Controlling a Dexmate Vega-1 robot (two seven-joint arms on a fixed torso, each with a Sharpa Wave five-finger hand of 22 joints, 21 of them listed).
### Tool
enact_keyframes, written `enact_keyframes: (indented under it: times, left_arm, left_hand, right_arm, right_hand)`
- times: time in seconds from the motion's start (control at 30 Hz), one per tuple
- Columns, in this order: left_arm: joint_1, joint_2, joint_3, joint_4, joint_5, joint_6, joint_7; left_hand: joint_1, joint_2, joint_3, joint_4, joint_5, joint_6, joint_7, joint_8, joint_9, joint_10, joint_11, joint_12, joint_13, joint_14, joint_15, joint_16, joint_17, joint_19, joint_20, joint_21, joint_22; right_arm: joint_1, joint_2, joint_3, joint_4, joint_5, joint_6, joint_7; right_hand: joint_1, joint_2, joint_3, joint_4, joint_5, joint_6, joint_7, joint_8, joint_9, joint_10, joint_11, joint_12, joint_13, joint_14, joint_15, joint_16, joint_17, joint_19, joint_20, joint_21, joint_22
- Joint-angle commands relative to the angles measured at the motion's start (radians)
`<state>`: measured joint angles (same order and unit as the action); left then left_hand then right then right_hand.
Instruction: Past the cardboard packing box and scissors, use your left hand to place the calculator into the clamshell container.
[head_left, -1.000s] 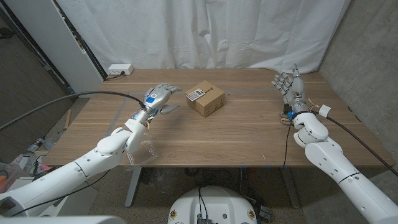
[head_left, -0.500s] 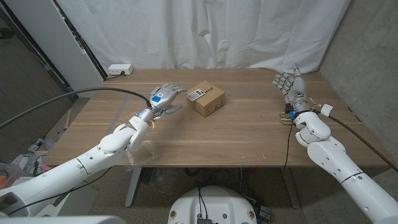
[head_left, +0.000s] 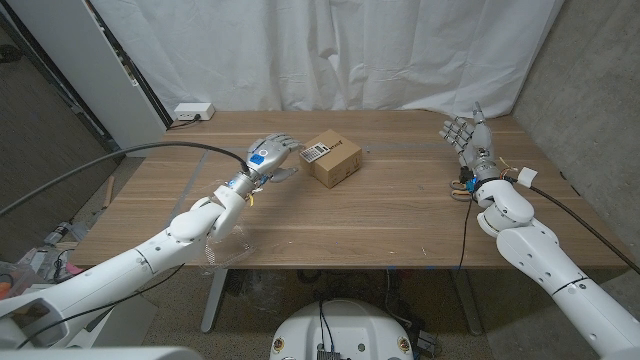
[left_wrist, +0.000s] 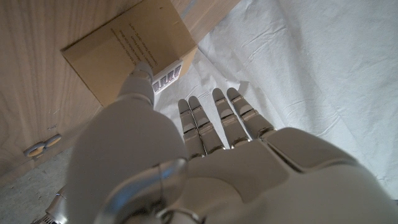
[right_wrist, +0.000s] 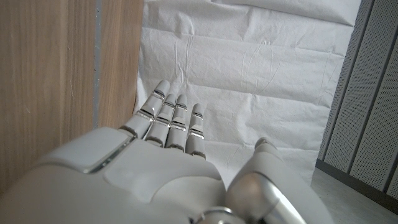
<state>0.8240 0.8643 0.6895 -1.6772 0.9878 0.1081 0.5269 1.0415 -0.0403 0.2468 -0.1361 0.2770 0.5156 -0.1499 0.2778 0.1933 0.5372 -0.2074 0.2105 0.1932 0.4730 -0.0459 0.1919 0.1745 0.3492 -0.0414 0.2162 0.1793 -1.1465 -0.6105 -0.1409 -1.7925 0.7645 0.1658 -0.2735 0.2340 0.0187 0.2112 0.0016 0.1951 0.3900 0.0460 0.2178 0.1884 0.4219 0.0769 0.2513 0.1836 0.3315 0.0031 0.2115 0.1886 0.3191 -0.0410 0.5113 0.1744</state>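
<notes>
The left hand (left_wrist: 205, 162) holds nothing, its fingers (left_wrist: 214, 118) straight and a little apart. At 11 o'clock from the fingers the box (left_wrist: 121, 46) stands on the wooden surface (left_wrist: 31, 74), with a white printed label on it, near the thumb tip. A white curtain (left_wrist: 311, 68) hangs at 2 o'clock.

I see even, soft overhead light on the wooden table (head_left: 380, 215), with only faint shadows beneath the cardboard box (head_left: 333, 158); the white curtain (head_left: 330, 50) reads bright without glare, while both wrist views blur the nearest hand surfaces and bend lines toward their edges
</notes>
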Motion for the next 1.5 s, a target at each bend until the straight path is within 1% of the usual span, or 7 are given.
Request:
enact_keyframes:
  times: [0.03,0.33,0.63,0.93,1.1,1.2,1.5]
  left_arm:
    - [-0.07,-0.049,0.055,0.093,-0.004,-0.044,0.02]
    - [-0.111,-0.073,0.087,0.141,-0.015,-0.066,0.023]
    - [-0.145,-0.098,0.117,0.196,-0.023,-0.091,0.054]
    - [-0.174,-0.116,0.141,0.236,-0.032,-0.107,0.074]
    - [-0.188,-0.122,0.153,0.256,-0.032,-0.114,0.09]
    - [-0.194,-0.127,0.159,0.268,-0.033,-0.117,0.107]
    - [-0.211,-0.138,0.173,0.295,-0.042,-0.126,0.126]
  left_hand:
    - [0.013,0.003,0.005,0.005,-0.003,0.02,-0.004,0.007,0.003,0.013,0.001,0.004,0.005,0.008,-0.169,0.002,0.005,0.012,-0.114,0.002,0.002]
    - [0.02,0.009,0.007,0.006,-0.008,0.032,-0.005,0.009,0.003,0.023,0.001,0.003,0.005,0.013,-0.169,0.002,0.005,0.012,-0.112,0.001,0.002]
    - [0.026,0.014,0.007,0.007,-0.014,0.042,-0.007,0.009,0.002,0.034,0.001,0.002,0.005,0.022,-0.168,0.002,0.005,0.014,-0.112,0.0,0.002]
    - [0.029,0.017,0.007,0.009,-0.018,0.052,-0.008,0.01,0.002,0.042,0.001,0.001,0.005,0.028,-0.168,0.002,0.005,0.016,-0.11,0.0,0.002]
    - [0.034,0.024,0.009,0.01,-0.022,0.073,-0.009,0.015,0.002,0.054,0.002,0.002,0.005,0.038,-0.169,0.003,0.005,0.018,-0.108,0.0,0.002]
    - [0.038,0.03,0.011,0.011,-0.026,0.089,-0.014,0.019,0.001,0.067,0.002,0.004,0.005,0.047,-0.169,0.005,0.006,0.025,-0.113,0.002,0.003]
    - [0.05,0.04,0.016,0.01,-0.034,0.121,-0.016,0.025,0.0,0.091,0.004,0.006,0.004,0.068,-0.171,0.006,0.006,0.037,-0.116,0.005,0.003]
  right_arm:
    - [-0.011,-0.003,0.01,-0.008,0.001,-0.002,-0.007]
    - [-0.024,-0.006,0.021,-0.019,0.002,-0.005,-0.018]
    - [-0.032,-0.007,0.028,-0.026,0.0,-0.005,-0.024]
    - [-0.032,-0.002,0.028,-0.022,0.0,-0.005,-0.025]
    - [-0.03,0.001,0.026,-0.02,-0.002,-0.005,-0.027]
    - [-0.029,0.002,0.026,-0.02,-0.004,-0.005,-0.03]
    - [-0.031,0.005,0.027,-0.022,-0.006,-0.003,-0.036]
  right_hand:
    - [-0.007,0.0,-0.005,-0.002,-0.001,0.012,-0.001,-0.003,0.005,0.01,-0.001,-0.003,0.003,0.007,-0.002,0.001,0.001,0.006,-0.021,-0.002,0.003]
    - [-0.007,0.001,-0.006,-0.002,-0.001,0.015,-0.001,-0.003,0.005,0.014,-0.002,-0.002,0.003,0.01,-0.001,0.001,0.001,0.01,-0.02,-0.003,0.003]
    - [-0.008,0.001,-0.006,-0.003,0.0,0.016,-0.001,-0.004,0.005,0.017,-0.004,-0.003,0.003,0.013,-0.001,0.001,0.001,0.013,-0.02,-0.006,0.003]
    - [-0.008,0.002,-0.007,-0.003,0.0,0.017,-0.002,-0.005,0.005,0.017,-0.004,-0.004,0.004,0.014,-0.002,0.0,0.001,0.015,-0.019,-0.009,0.003]
    - [-0.008,0.002,-0.008,-0.004,0.001,0.017,-0.003,-0.006,0.005,0.017,-0.002,-0.005,0.004,0.015,-0.002,-0.001,0.001,0.015,-0.019,-0.011,0.003]
    - [-0.008,0.002,-0.008,-0.004,0.001,0.017,-0.003,-0.006,0.005,0.018,-0.001,-0.005,0.004,0.016,0.0,-0.001,0.001,0.016,-0.019,-0.012,0.003]
    - [-0.009,0.003,-0.008,-0.004,0.001,0.017,-0.003,-0.007,0.005,0.018,-0.002,-0.006,0.004,0.017,-0.001,-0.001,0.001,0.016,-0.018,-0.014,0.003]
